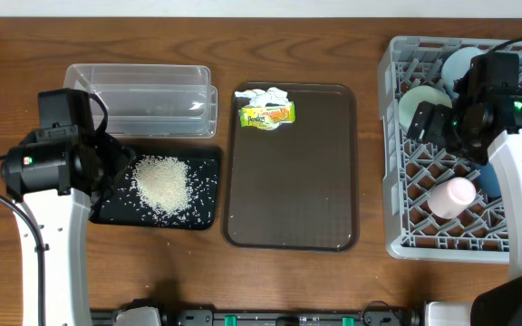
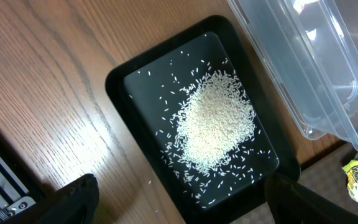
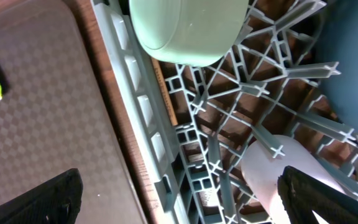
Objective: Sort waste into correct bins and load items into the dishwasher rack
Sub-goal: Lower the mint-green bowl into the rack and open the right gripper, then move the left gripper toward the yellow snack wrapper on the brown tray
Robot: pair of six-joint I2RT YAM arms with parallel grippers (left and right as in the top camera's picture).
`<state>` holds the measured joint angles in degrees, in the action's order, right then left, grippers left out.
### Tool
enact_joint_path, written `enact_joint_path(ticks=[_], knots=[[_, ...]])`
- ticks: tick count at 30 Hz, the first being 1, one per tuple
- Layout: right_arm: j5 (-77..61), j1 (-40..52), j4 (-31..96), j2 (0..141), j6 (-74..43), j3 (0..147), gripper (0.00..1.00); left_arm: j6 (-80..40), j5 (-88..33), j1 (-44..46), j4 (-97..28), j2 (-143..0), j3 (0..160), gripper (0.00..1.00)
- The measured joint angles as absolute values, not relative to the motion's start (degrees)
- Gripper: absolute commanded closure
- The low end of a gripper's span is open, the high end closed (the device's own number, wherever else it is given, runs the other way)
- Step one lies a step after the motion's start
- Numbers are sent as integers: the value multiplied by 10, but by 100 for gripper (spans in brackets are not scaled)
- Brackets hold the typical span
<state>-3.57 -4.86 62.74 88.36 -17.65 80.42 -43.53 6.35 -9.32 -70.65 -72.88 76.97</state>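
A heap of white rice (image 1: 159, 181) lies in the black tray (image 1: 202, 167), next to the clear container (image 1: 143, 100). My left gripper (image 2: 185, 205) hangs open over that tray's near edge, rice (image 2: 216, 121) just ahead of it. A crumpled tissue (image 1: 263, 97) and a yellow wrapper (image 1: 268, 115) rest on the brown serving tray (image 1: 290, 190). The grey dishwasher rack (image 1: 390, 163) holds a light-blue bowl (image 1: 460, 65), a mint-green bowl (image 3: 185, 28), a pink cup (image 3: 272, 168) and a dark-blue bowl (image 3: 353, 74). My right gripper (image 3: 185, 199) is open and empty above the rack's left wall.
The clear container (image 2: 303, 68) stands empty beside the black tray (image 2: 142, 93). A few stray rice grains lie on the wooden table (image 2: 55, 93) near the tray's edge. The brown tray (image 3: 36, 106) sits close against the rack's left side.
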Motion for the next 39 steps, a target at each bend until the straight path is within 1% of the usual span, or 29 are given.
enact_joint_path(ticks=[7,13,16,20,22,24,27,30,32,35,39], knots=[[-41,-49,627,884,-176,804,1,-436,62,-93,-707,-729,770,12],[-43,-49,628,884,-176,804,1,-442,-3,-93,-706,-729,770,12],[-43,-49,627,884,-176,804,1,-449,-64,-93,-710,-729,770,12],[-43,-49,628,884,-176,804,1,-400,-187,-77,-705,-729,770,12],[-43,-49,628,884,-176,804,1,-359,-240,-46,-689,-729,770,12],[-43,-49,628,884,-176,804,1,-330,-267,1,-676,-729,770,12],[-43,-49,628,884,-176,804,1,-306,-260,91,-642,-729,770,12],[-43,-49,628,884,-176,804,1,-302,-207,179,-634,-740,786,12],[-43,-49,628,884,-176,804,1,-301,-167,226,-643,-767,827,12],[-43,-49,628,884,-176,804,1,-295,-122,258,-675,-831,917,12],[-43,-49,628,884,-176,804,1,-268,-84,264,-707,-944,1042,12]])
